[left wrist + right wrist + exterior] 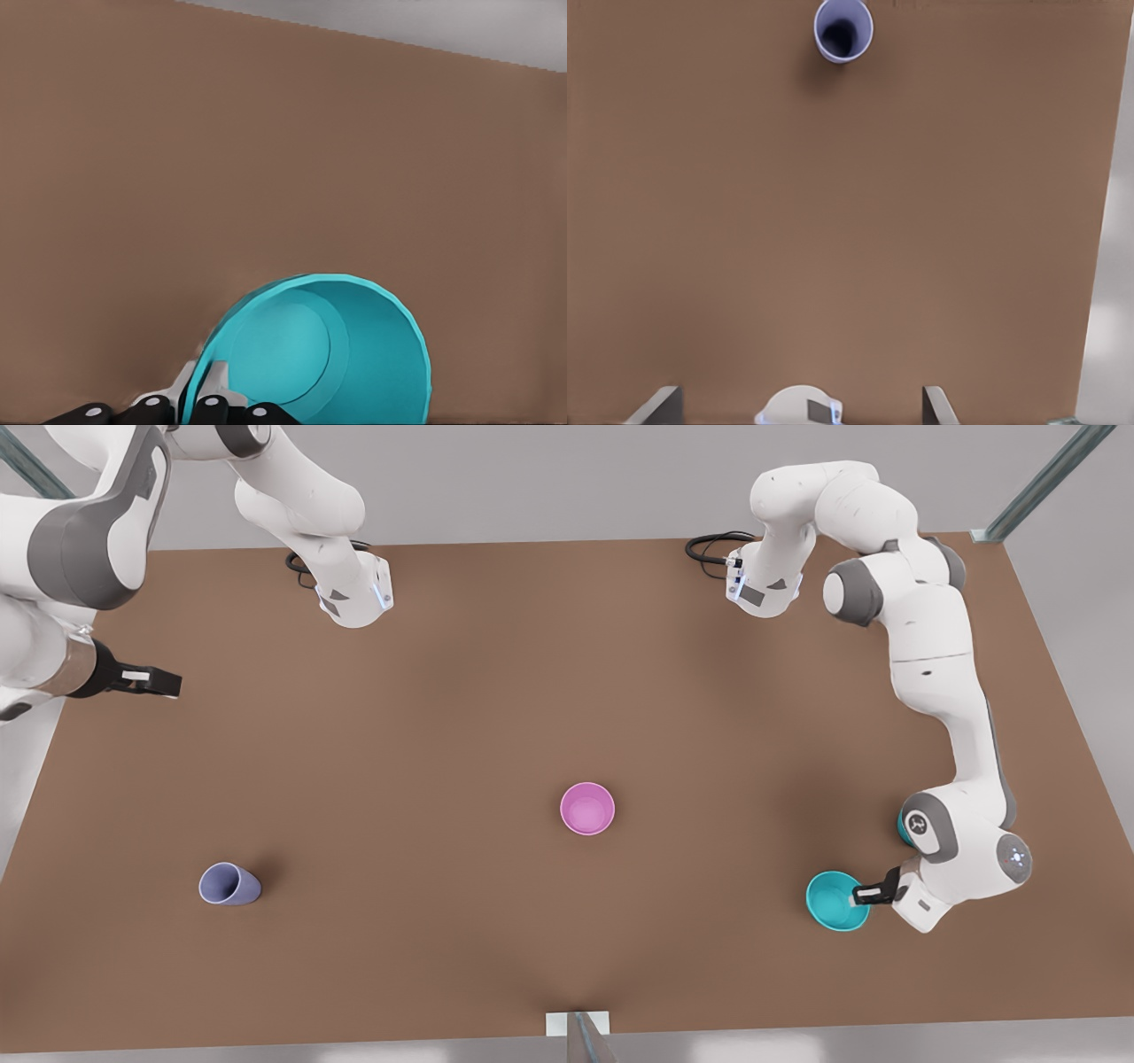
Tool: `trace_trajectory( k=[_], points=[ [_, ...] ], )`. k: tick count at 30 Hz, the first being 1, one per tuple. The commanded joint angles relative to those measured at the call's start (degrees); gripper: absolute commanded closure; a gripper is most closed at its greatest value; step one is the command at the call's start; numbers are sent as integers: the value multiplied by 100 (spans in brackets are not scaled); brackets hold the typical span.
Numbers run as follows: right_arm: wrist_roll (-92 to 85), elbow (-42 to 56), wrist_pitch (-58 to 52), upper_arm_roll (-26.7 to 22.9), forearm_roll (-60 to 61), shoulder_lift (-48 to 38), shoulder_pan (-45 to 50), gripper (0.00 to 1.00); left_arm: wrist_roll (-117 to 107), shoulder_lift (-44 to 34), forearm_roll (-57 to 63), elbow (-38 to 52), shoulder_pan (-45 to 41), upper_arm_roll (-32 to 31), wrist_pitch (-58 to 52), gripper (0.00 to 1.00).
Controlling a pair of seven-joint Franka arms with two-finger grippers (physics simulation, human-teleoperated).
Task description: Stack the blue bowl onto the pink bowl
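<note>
The brown table takes almost the whole scene, with one white arm at each far corner. The left arm bends down along the front view's right edge, and its left gripper is clenched on the rim of the blue bowl. One finger is inside the wall and one outside, as the left wrist view shows. The bowl is tilted toward the table's middle, probably because a rim pinch lets it hang that way once lifted. Whether it is fully off the table, I cannot tell.

The right gripper waits high at the front view's left edge. Its fingers stand wide apart and hold nothing.

The pink bowl stands upright near the table's middle, well apart from the blue one, its mouth free to receive it. A second teal bowl peeks out behind the left arm. A lavender cup stands upright far toward the front view's left.
</note>
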Motion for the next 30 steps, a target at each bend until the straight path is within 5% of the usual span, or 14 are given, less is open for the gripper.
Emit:
trace_trajectory(
  k=[1,6,9,14,17,30],
  points=[
    [-1051,3,13,-2,17,1,-1,0,-2177,-169,-48,6,-251,2,-914,79],
    [-1033,-15,-31,-11,61,1,-1,0,-5799,-661,-100,68,-2123,-33,-2005,79],
    [-1016,-24,-31,-11,61,1,-1,0,-6300,-670,-118,77,-2290,-710,-1996,79],
    [-1016,-24,-40,-19,69,19,-1,0,-6670,-512,-83,6,-3037,-719,-1083,79],
    [-1016,-33,-40,-19,69,28,8,0,-6555,-494,84,-240,-3108,-719,-370,79],
    [-1024,-33,-40,-28,113,63,17,0,-6230,-793,321,-1031,-3169,-754,-405,79]
  ],
)
